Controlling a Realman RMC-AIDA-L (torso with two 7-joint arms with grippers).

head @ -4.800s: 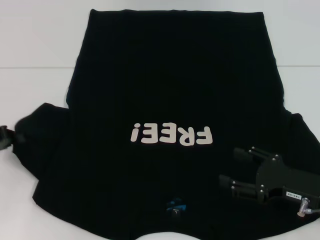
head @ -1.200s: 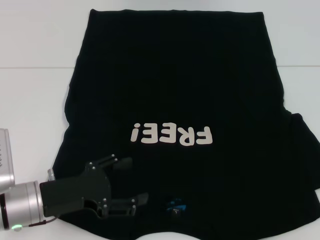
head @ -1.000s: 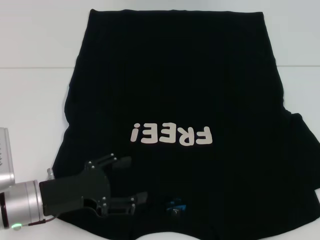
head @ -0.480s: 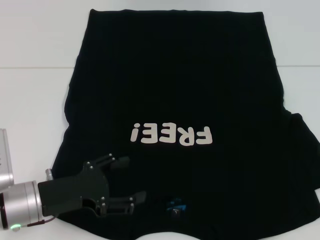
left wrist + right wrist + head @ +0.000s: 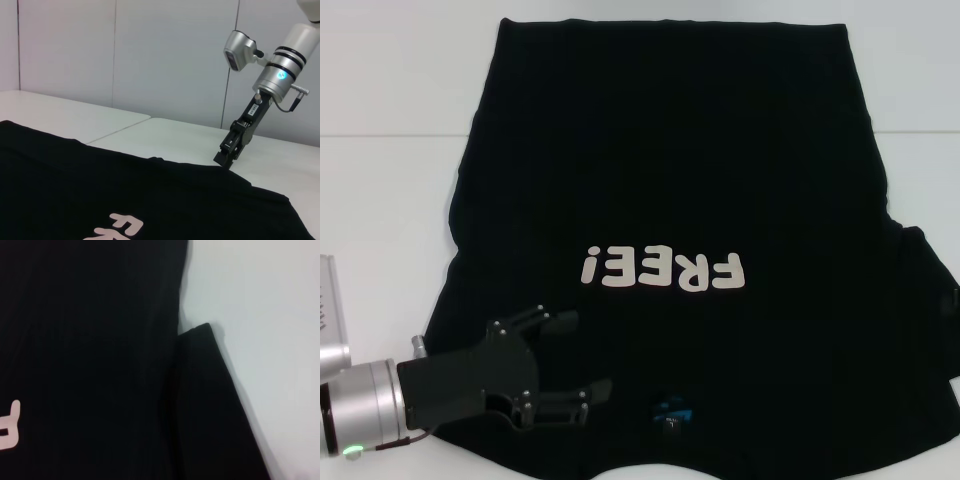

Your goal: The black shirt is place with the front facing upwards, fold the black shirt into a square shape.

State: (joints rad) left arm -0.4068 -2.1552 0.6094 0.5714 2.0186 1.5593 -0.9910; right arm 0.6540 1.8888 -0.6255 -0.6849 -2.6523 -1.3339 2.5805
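White surface (image 5: 390, 200) is stretching out under everything, with a pale wall rising behind it in the left wrist view. Lying spread across the middle of it is the black shirt (image 5: 670, 180), front side up, its white "FREE!" print (image 5: 662, 270) reading upside down from the head camera and its small blue neck label (image 5: 672, 409) sitting at the near edge. The shirt's left side is running in a straight folded line, while on the right a short sleeve (image 5: 920, 300) is sticking out flat toward the surface's edge.

Over the near left part of the shirt, beside the neck label, the left claw (image 5: 582, 354) is hanging with its fingers (image 5: 560, 320) spread wide apart and pointing across the cloth; nothing is sitting between them, and whether they are touching the fabric cannot be told.

At the shirt's right sleeve, the right claw (image 5: 226, 159) is showing in the left wrist view, pointing steeply down with its tip at the cloth's edge; how far its fingers are parted cannot be told.
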